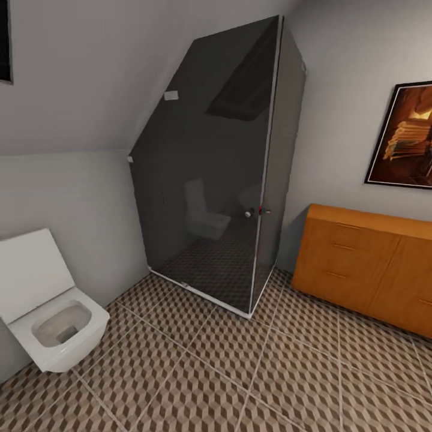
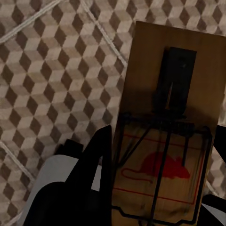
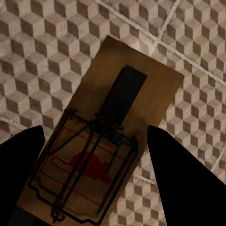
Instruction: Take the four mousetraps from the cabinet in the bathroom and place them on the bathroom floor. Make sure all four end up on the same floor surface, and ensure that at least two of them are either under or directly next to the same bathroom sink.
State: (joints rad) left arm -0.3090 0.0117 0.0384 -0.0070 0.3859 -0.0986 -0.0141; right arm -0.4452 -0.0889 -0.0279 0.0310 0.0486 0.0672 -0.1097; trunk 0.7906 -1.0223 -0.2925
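Observation:
A brown wooden mousetrap (image 2: pixel 169 94) with a red mouse mark sits between the black fingers (image 2: pixel 101 155) of my left gripper (image 2: pixel 160 169), which is shut on it above the cube-patterned bathroom floor (image 2: pixel 47 84). My right gripper (image 3: pixel 96 134) is shut on a second mousetrap (image 3: pixel 127 94), a dark finger (image 3: pixel 183 179) on each side, also above the floor tiles (image 3: pixel 42 42). The orange-brown cabinet (image 1: pixel 366 264) stands against the right wall with its drawers shut. The bathroom sink is out of view.
A dark glass shower enclosure (image 1: pixel 222 168) fills the corner ahead. A white toilet (image 1: pixel 54 318) with its lid up hangs on the left wall. A framed picture (image 1: pixel 405 135) hangs above the cabinet. Patterned floor (image 1: pixel 198 372) stretches between them.

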